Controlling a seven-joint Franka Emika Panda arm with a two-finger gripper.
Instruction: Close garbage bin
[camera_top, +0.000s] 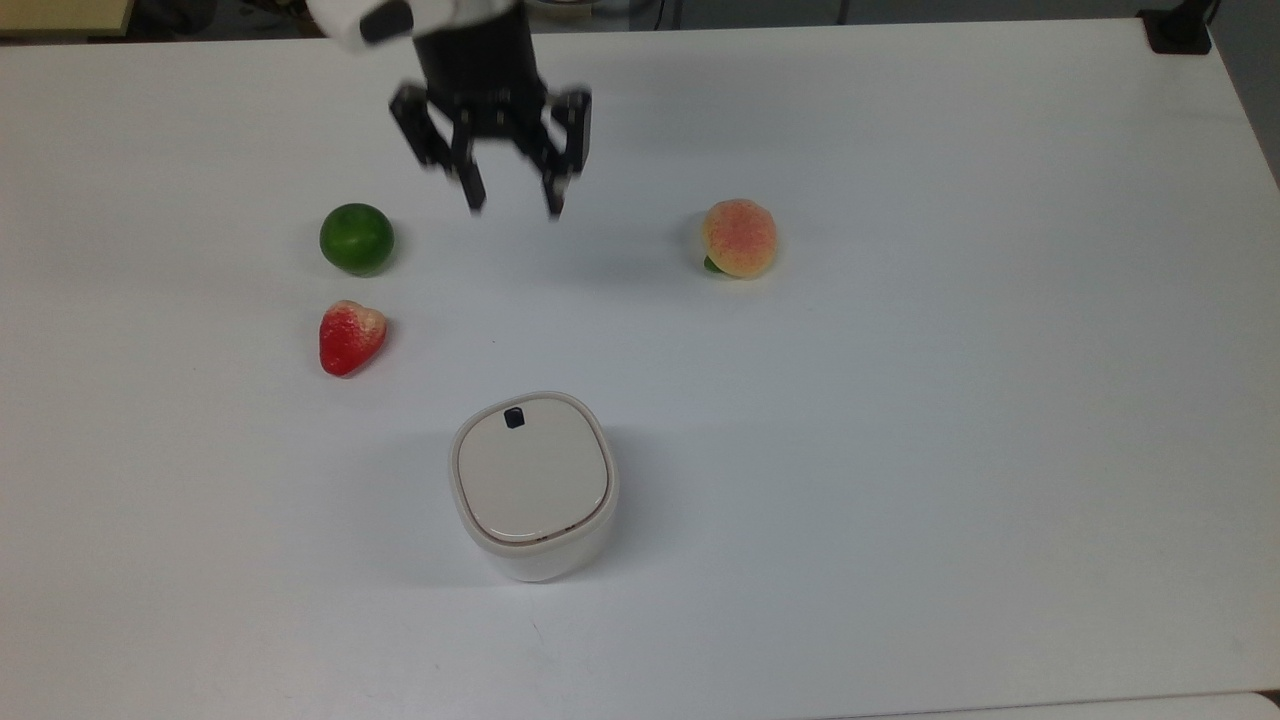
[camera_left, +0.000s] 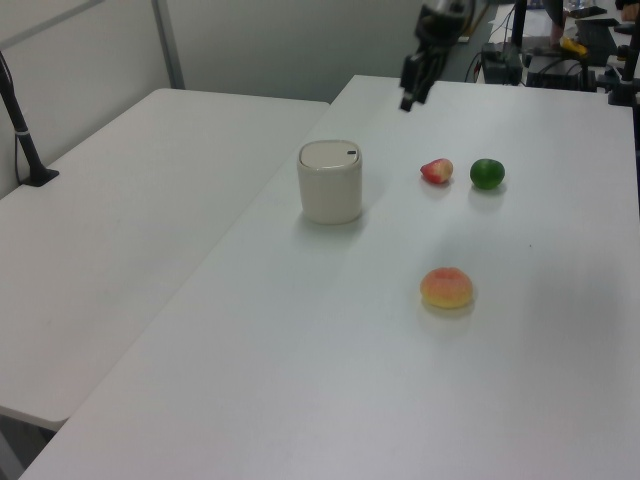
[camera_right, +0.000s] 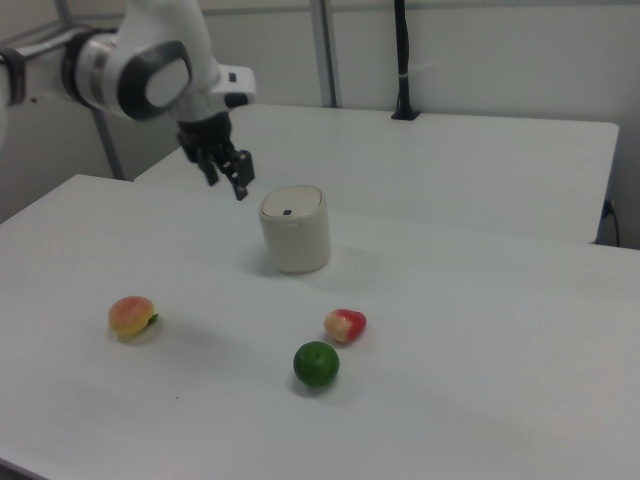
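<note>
The garbage bin (camera_top: 533, 545) is a cream-white rounded-square tub standing upright on the white table (camera_top: 950, 400). Its beige lid (camera_top: 530, 470) lies flat on the rim, with the small black tab (camera_top: 514, 417) on the side facing the arm. My gripper (camera_top: 514, 205) hangs open in the air, well away from the bin toward the top view's top, with nothing between its black fingers. In the left view the gripper (camera_left: 408, 98) is high above and behind the bin (camera_left: 330, 185). In the right view the gripper (camera_right: 227, 187) hovers to the left of the bin (camera_right: 295, 232).
A green lime (camera_top: 356, 239) and a red strawberry (camera_top: 350, 337) lie at the top view's left, a peach (camera_top: 738, 238) at its right. A second white table (camera_left: 130, 200) adjoins at the left view's left, with a black post (camera_left: 20, 130).
</note>
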